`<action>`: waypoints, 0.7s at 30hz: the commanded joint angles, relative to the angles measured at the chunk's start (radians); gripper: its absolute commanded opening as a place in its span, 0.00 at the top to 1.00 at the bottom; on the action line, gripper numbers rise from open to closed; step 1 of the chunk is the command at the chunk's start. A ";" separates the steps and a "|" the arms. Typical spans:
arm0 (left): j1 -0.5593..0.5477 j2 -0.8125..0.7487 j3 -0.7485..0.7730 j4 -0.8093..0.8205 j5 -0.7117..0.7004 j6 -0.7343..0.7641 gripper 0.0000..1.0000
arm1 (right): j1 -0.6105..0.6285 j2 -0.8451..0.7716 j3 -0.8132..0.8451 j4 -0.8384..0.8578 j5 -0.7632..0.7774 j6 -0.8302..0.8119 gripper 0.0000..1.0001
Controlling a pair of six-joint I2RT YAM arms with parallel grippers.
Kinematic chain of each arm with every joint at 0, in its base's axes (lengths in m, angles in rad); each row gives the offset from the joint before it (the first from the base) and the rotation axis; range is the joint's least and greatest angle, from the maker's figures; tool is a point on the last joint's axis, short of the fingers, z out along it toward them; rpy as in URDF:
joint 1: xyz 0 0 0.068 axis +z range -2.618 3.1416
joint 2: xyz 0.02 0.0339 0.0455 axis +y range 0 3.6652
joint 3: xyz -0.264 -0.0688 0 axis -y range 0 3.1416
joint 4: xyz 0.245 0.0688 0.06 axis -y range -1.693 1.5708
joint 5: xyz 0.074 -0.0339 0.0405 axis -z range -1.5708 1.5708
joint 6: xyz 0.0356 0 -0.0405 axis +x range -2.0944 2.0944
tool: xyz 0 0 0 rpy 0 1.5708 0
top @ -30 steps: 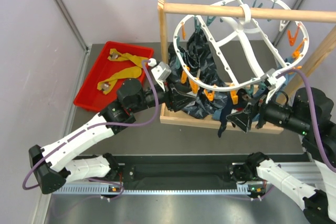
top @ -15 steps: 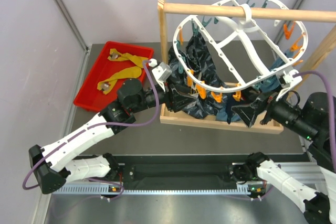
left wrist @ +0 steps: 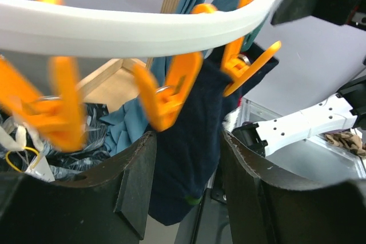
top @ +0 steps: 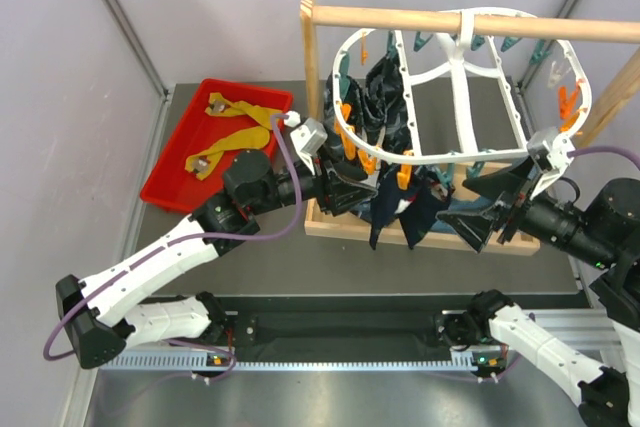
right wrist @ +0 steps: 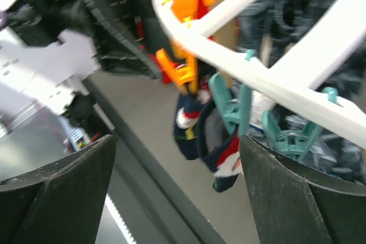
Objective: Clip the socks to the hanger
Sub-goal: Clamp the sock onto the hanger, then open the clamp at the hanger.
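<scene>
Navy sock (left wrist: 189, 164) hangs straight down from an orange peg (left wrist: 237, 64) on the hanger (left wrist: 143, 27), just beyond the tips of the half-open, empty fingers of my left tool (left wrist: 187, 138); my right tool (top: 478, 204), open wide, sits further right.

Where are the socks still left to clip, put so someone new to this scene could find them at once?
Find the wooden rack on the table; just left of it sits a red tray. The yellow socks lie loose in it. They are the only yellow cloth in view, while what hangs on the white hanger is dark or teal.
</scene>
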 commanded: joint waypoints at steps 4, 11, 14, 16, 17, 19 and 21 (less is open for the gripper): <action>-0.021 0.024 -0.004 0.116 -0.021 -0.014 0.50 | 0.004 -0.023 -0.038 0.096 -0.349 0.003 0.23; -0.053 0.076 0.020 0.121 -0.038 -0.020 0.53 | 0.003 -0.038 -0.141 0.247 -0.478 0.083 0.44; -0.072 0.089 0.039 0.095 -0.071 0.003 0.53 | 0.003 -0.035 -0.190 0.307 -0.456 0.111 0.58; -0.082 0.092 0.062 0.063 -0.097 0.037 0.53 | 0.003 -0.033 -0.231 0.336 -0.428 0.128 0.68; -0.093 0.092 0.072 0.023 -0.123 0.051 0.53 | 0.003 -0.030 -0.242 0.344 -0.408 0.135 0.71; -0.099 0.086 0.092 -0.015 -0.146 0.080 0.53 | 0.003 -0.012 -0.274 0.373 -0.405 0.163 0.75; -0.101 0.070 0.091 -0.042 -0.165 0.088 0.53 | 0.004 0.006 -0.290 0.376 -0.411 0.181 0.75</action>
